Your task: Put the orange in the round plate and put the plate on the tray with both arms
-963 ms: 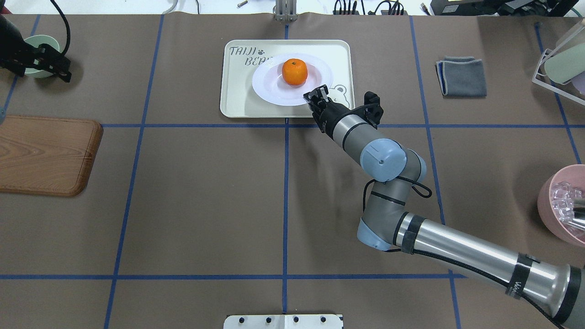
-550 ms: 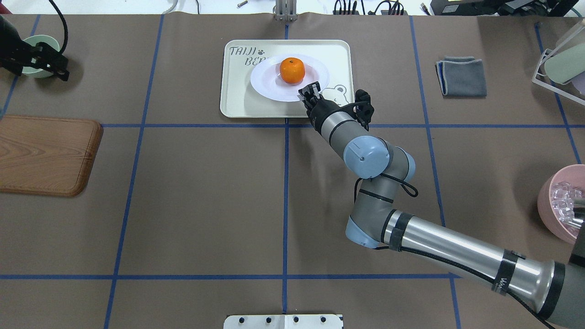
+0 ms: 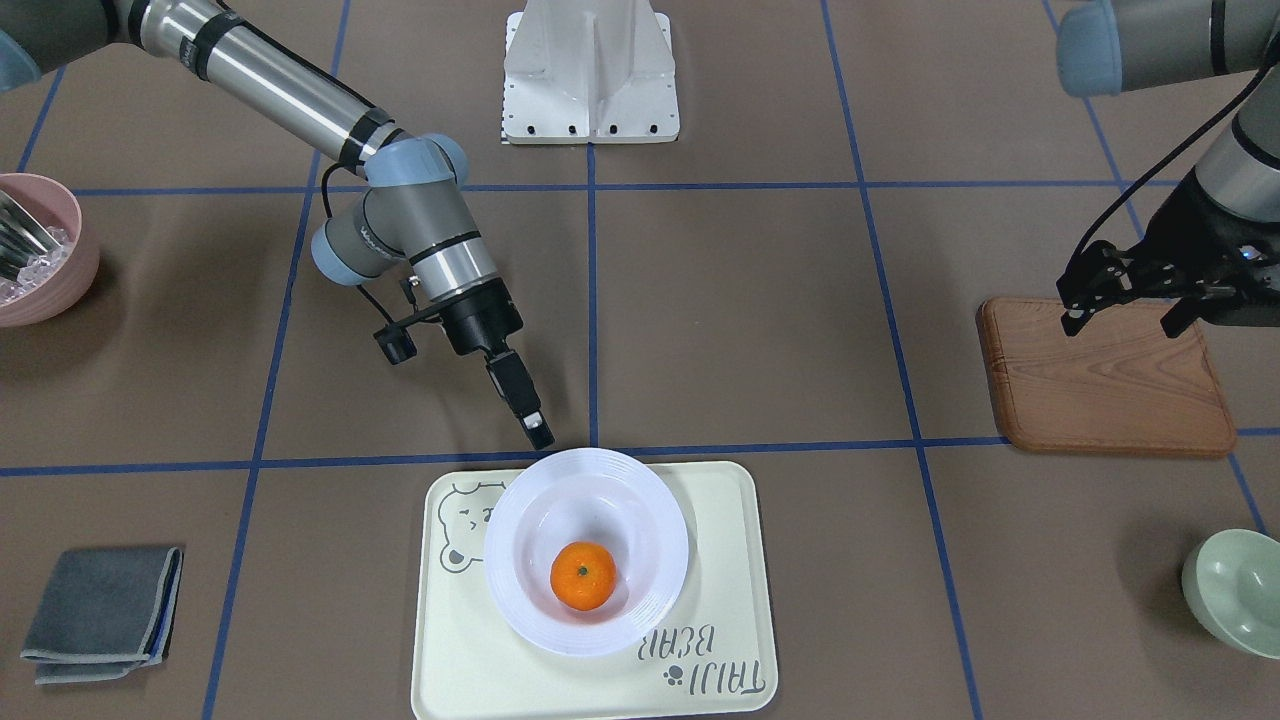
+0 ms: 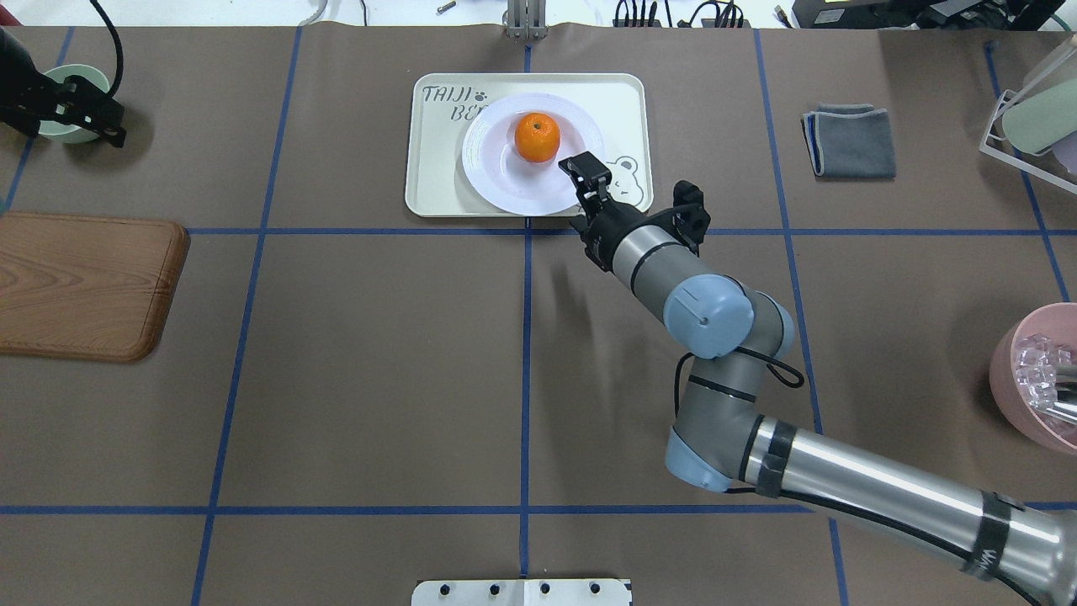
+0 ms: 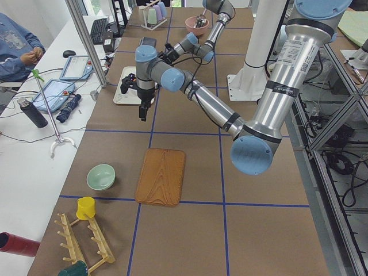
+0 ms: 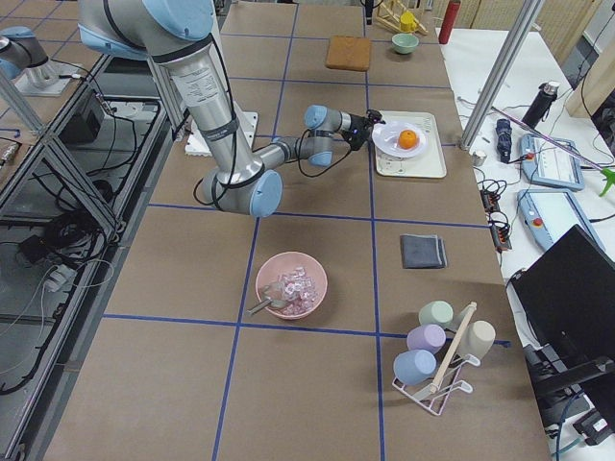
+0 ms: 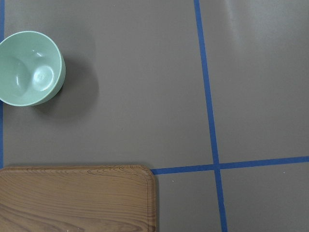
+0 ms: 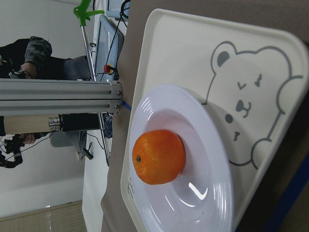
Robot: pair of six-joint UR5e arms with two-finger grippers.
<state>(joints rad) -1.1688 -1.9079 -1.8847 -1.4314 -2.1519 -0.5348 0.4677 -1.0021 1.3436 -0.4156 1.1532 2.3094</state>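
The orange (image 3: 582,576) (image 4: 537,137) (image 8: 158,156) lies in the middle of the white round plate (image 3: 640,500) (image 4: 505,168) (image 8: 212,159). The plate rests flat on the cream tray (image 3: 720,520) (image 4: 437,185) beside the bear drawing. My right gripper (image 3: 538,430) (image 4: 586,167) hovers just above the plate's near rim, apart from it, open and holding nothing. My left gripper (image 3: 1125,300) (image 4: 80,114) hangs open and empty high over the far left, near the wooden board and green bowl. Neither wrist view shows fingers.
A wooden board (image 3: 1100,380) (image 4: 84,286) and a pale green bowl (image 3: 1235,590) (image 7: 31,67) sit on my left. A grey cloth (image 4: 850,141), a pink bowl (image 4: 1031,379) and a cup rack (image 4: 1035,109) are on my right. A person (image 5: 17,46) sits beyond the table.
The plate with the orange has settled flat onto the tray. My right gripper has let go of its rim and lifted slightly. The left arm has barely moved.
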